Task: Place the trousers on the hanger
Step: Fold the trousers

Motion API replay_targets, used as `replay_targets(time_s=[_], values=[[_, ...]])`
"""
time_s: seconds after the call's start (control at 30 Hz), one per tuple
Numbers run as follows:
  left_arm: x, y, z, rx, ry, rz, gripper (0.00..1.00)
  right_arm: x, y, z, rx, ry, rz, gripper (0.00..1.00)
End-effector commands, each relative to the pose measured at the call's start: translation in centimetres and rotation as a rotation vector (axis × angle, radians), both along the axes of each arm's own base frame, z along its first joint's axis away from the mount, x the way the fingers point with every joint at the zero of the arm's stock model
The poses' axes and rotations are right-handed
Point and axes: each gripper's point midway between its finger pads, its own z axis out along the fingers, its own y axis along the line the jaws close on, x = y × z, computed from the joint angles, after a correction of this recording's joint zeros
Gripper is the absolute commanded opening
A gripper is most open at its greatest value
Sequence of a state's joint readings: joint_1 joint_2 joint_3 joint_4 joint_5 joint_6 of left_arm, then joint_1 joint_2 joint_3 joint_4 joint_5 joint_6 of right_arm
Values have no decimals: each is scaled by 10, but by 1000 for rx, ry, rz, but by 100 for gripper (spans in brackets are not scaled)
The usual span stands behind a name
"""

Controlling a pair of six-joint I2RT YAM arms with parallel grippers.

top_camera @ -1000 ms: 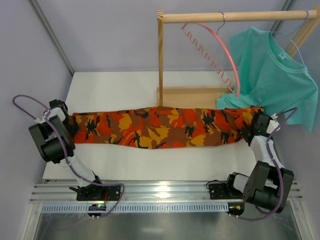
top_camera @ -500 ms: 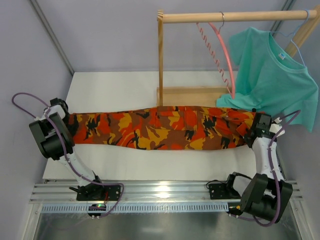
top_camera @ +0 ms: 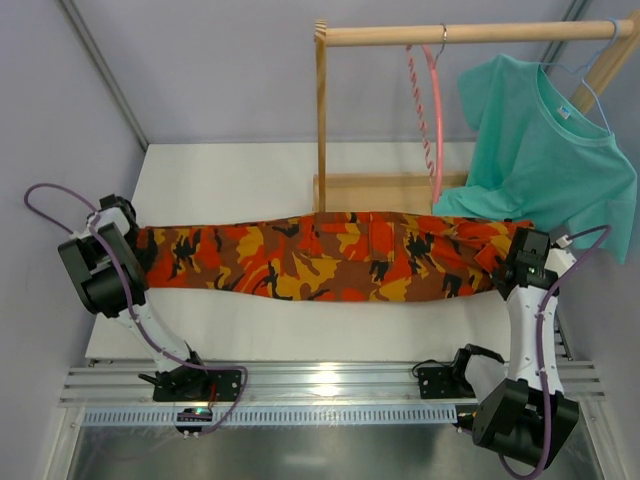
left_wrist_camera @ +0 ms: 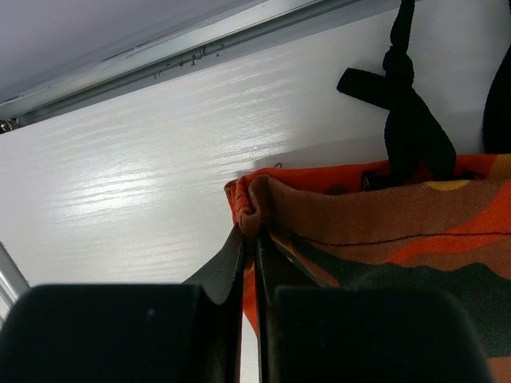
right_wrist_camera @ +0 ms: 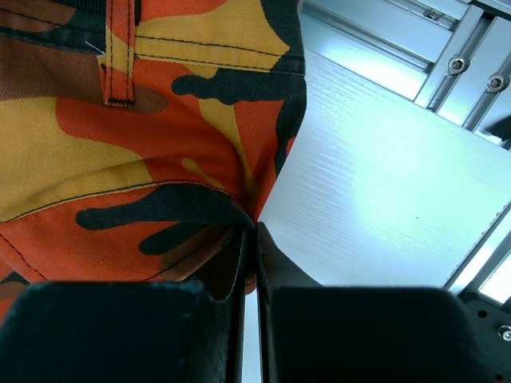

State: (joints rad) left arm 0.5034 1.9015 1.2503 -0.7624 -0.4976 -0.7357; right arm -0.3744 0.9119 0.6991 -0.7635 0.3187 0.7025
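Note:
The camouflage trousers [top_camera: 320, 255] are stretched flat across the white table between my two grippers. My left gripper [top_camera: 137, 250] is shut on the left end; the left wrist view shows the jaws pinching the folded hem [left_wrist_camera: 252, 209], with black drawstrings [left_wrist_camera: 403, 104] beside it. My right gripper [top_camera: 507, 256] is shut on the right end, pinching the cloth edge [right_wrist_camera: 239, 209] near a belt loop. The pink hanger [top_camera: 433, 110] hangs by its silver hook from the wooden rod, above and behind the trousers, seen almost edge-on.
A wooden rack has an upright post [top_camera: 321, 120], a top rod [top_camera: 470, 33] and a base [top_camera: 385, 192] behind the trousers. A teal T-shirt [top_camera: 545, 150] on a light-blue hanger hangs at the right, its hem near my right gripper. The aluminium rail [top_camera: 330, 385] runs along the near edge.
The pink hanger has swung round on the rod from broadside to nearly edge-on. My right arm has shifted slightly right, pulling the trousers tauter. The left arm stayed put.

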Motion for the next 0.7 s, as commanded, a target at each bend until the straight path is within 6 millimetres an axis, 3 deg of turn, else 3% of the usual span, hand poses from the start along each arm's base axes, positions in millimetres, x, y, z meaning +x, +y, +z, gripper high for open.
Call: replay_targets(time_s=[0.0, 0.37, 0.67], values=[[-10, 20, 7, 53, 82, -31, 0, -19, -17, 21, -86, 59, -61, 4], [-16, 22, 20, 59, 121, -57, 1, -41, -6, 37, -40, 20, -169, 4], [-41, 18, 19, 49, 226, -21, 0, -71, -9, 51, -88, 50, -261, 4]])
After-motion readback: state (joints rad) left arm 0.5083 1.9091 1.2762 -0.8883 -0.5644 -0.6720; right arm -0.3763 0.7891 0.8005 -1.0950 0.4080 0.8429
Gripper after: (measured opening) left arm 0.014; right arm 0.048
